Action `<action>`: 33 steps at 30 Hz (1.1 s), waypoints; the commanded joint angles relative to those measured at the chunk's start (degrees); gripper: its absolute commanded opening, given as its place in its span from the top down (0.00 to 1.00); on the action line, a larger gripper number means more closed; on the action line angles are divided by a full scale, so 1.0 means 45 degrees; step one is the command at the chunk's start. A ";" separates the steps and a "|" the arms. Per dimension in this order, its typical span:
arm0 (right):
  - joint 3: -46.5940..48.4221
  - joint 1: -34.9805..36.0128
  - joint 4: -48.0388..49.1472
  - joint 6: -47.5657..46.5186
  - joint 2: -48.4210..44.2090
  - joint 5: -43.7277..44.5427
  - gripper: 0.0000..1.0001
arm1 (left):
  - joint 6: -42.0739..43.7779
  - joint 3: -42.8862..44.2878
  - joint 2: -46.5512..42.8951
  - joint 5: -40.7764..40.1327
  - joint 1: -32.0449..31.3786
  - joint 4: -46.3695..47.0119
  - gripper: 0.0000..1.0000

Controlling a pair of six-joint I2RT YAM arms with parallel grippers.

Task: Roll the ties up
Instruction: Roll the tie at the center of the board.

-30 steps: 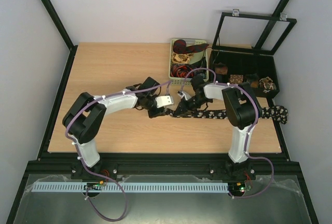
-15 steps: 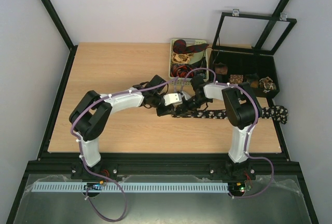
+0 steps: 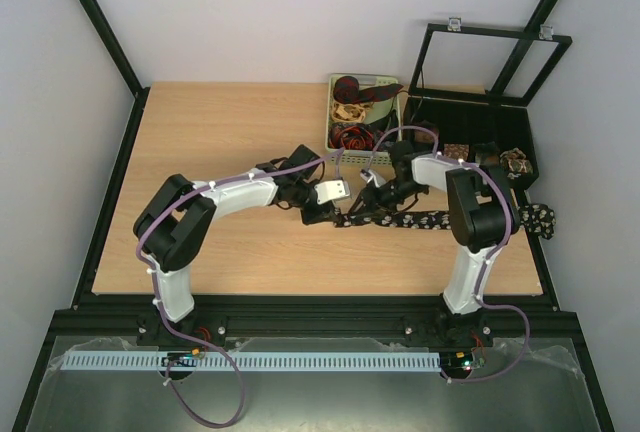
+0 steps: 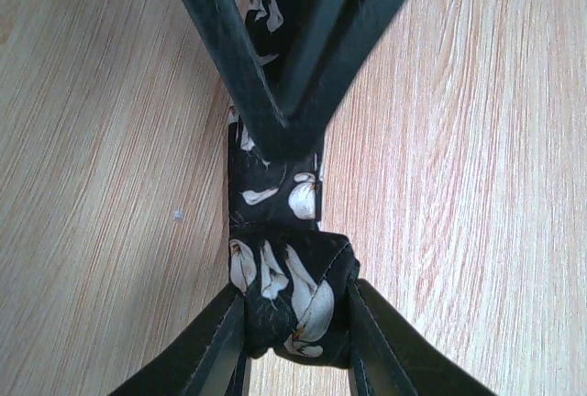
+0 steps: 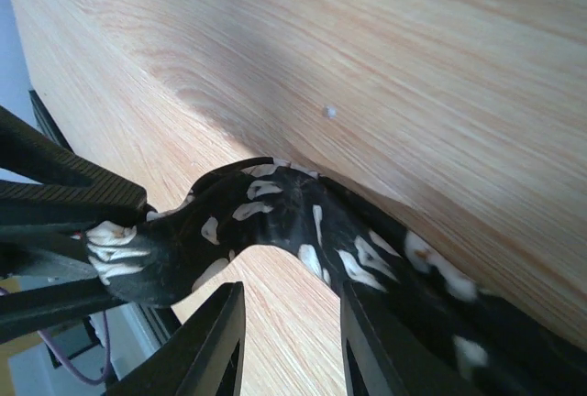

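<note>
A black tie with white flower shapes [image 3: 450,219] lies stretched across the table toward the right edge. Its left end is wound into a small coil [image 4: 292,293]. My left gripper [image 4: 293,327] is shut on that coil, a finger on each side; from above it is at mid-table [image 3: 322,214]. My right gripper [image 5: 289,323] stands open just right of the coil [image 3: 366,206], with bare wood between its fingers. The tie [image 5: 303,217] arches up just beyond its tips. More ties lie jumbled in a green basket [image 3: 331,127].
A black compartment box [image 3: 455,117] stands at the back right with its lid [image 3: 490,57] raised, and small rolled ties [image 3: 456,152] sit in its front cells. The basket stands close behind both grippers. The tie's wide end [image 3: 540,220] hangs over the right table edge.
My left gripper carried the coiled end to the right. My right gripper opened off the tie and drew back to the right along it.
</note>
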 commanded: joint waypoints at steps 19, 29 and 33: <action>-0.0074 -0.1582 -0.1631 -0.0235 -0.0221 -0.1322 0.65 | -0.0395 0.2391 0.2915 -0.0184 -0.0582 -0.0571 0.48; -0.0236 -0.1456 -0.0826 0.0777 -0.0132 -0.1434 0.63 | -0.0384 0.1569 0.2462 -0.0001 -0.0597 0.0257 0.54; 0.0144 -0.1460 -0.0842 0.1044 0.0100 -0.1559 0.54 | -0.0035 0.0981 0.1972 -0.0206 -0.0685 0.0669 0.55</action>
